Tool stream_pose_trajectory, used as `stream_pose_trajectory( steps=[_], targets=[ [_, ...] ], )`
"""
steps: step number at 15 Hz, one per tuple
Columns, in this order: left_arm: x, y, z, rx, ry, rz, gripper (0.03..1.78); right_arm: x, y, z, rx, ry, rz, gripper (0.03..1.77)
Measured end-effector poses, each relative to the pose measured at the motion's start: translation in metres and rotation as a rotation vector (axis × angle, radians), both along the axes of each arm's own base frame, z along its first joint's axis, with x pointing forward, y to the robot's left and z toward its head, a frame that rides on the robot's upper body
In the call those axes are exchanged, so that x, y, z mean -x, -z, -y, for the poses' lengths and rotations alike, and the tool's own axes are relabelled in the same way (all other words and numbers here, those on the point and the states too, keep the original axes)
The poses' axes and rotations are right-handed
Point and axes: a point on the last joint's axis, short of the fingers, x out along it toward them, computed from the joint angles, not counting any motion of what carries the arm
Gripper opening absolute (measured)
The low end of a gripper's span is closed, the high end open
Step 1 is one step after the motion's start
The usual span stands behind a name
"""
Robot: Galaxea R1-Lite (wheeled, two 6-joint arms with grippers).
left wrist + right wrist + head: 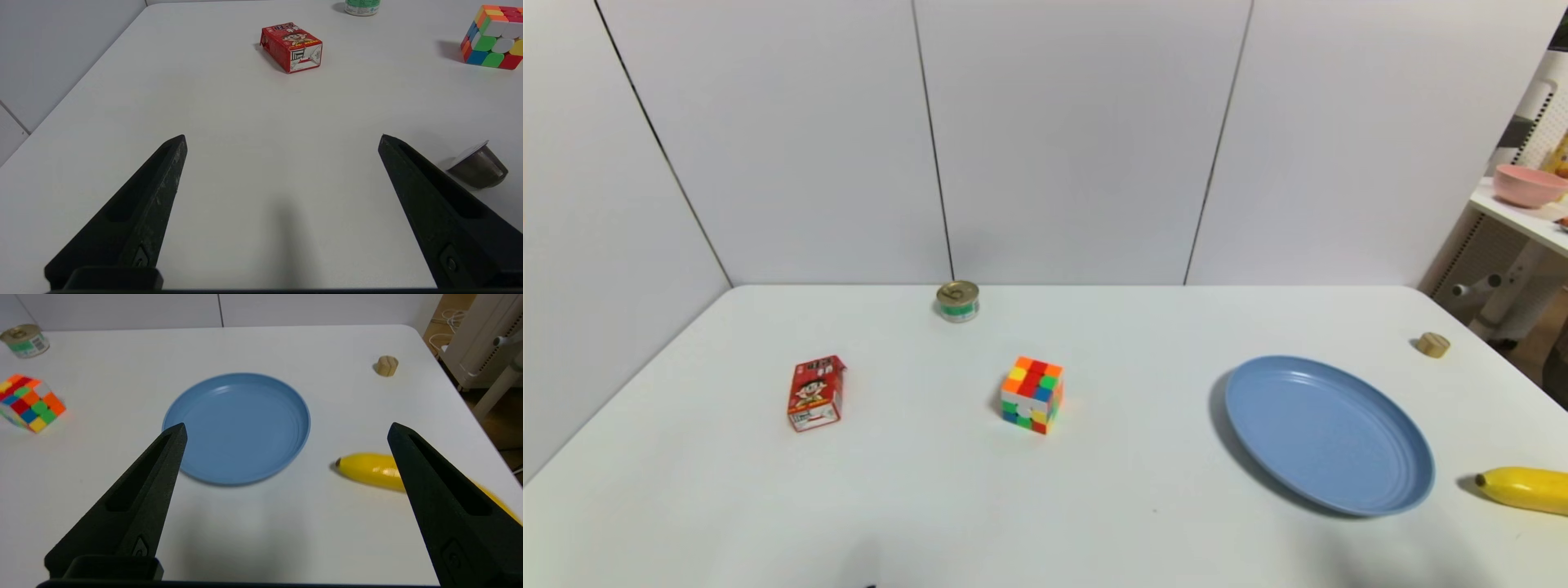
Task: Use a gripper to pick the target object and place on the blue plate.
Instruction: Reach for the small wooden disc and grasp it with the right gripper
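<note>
left gripper (282, 139): two matte black fingers (135, 216), long and wedge-shaped, broad at the base and narrowing to blunt tips. each has a shallow elongated recess along its inner face and a small round screw near the base. surface is finely textured with faint pale scuffs toward the tip. a black crossbar spans the base.

right gripper (287, 428): same build, with black tapered fingers (126, 514), a recessed slot in each, a screw near each base, and a black bar behind them.
</note>
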Motion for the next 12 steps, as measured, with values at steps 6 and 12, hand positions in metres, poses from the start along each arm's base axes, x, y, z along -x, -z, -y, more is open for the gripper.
stream_pose_trajectory(
  steps=[6,12],
  targets=[
    [0.0,0.0,0.0,0.0,0.0,0.0,1.69,-0.156,-0.088,0.021,-0.025,0.108,-0.265,1.69],
    [0.0,0.0,0.0,0.0,0.0,0.0,1.69,-0.316,-0.039,0.087,-0.1,0.239,-0.548,1.69]
  ],
)
